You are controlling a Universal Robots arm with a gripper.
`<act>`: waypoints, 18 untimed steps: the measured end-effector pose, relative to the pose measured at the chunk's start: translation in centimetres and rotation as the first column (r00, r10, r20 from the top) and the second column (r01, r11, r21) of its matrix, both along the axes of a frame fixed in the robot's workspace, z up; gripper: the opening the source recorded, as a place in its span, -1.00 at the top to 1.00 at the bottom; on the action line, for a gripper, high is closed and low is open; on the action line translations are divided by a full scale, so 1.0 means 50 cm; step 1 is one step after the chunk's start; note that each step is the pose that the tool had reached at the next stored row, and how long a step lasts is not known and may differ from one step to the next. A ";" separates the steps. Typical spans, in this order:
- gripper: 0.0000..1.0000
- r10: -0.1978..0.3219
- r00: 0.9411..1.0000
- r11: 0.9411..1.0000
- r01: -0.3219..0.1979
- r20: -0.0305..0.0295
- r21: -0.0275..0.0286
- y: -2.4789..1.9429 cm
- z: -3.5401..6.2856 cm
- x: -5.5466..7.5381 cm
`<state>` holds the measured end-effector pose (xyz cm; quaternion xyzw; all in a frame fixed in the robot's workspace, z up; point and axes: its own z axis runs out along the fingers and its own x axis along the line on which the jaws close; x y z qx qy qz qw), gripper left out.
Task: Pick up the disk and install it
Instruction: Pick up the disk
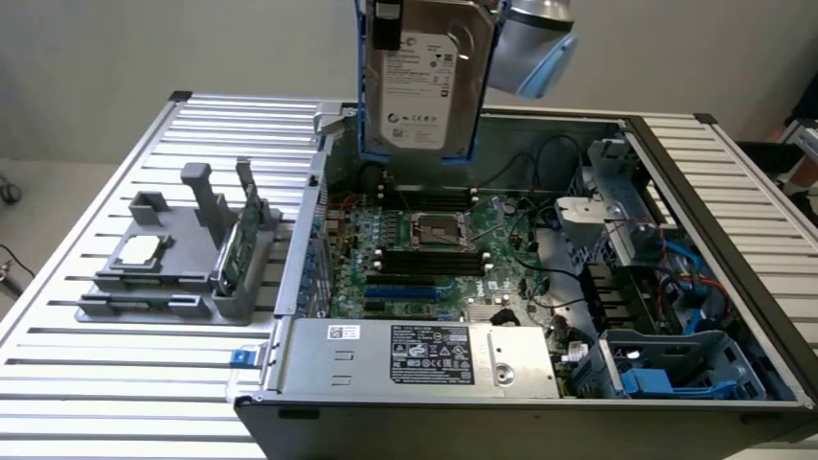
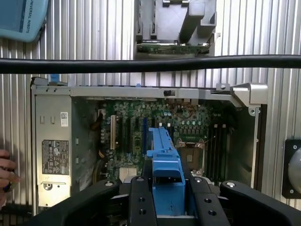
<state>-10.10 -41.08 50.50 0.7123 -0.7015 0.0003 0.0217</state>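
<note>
One disk [image 1: 426, 81], long axis vertical, label outward — fingers [image 2: 141, 202] apparently clamped around it

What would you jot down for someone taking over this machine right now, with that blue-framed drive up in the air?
Gripper: shut on the disk, gripping its blue carrier.
Disk: upright, above the open computer case, over the motherboard.
Done: disk picked up.
Left: disk not yet installed in the case.
Note: a person's hand is beside the case.
</note>
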 end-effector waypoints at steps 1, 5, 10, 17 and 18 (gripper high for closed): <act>0.35 0.000 1.000 1.000 0.000 -0.001 0.000 -0.0037 0.000 0.008; 0.35 0.000 1.000 1.000 0.000 -0.003 0.000 -0.0192 0.000 0.036; 0.35 0.000 1.000 1.000 0.000 -0.006 0.000 -0.0376 0.000 0.072; 0.35 0.000 1.000 1.000 0.000 -0.006 0.000 -0.0647 0.000 0.124; 0.35 0.000 1.000 1.000 0.000 -0.006 0.000 -0.0688 0.000 0.131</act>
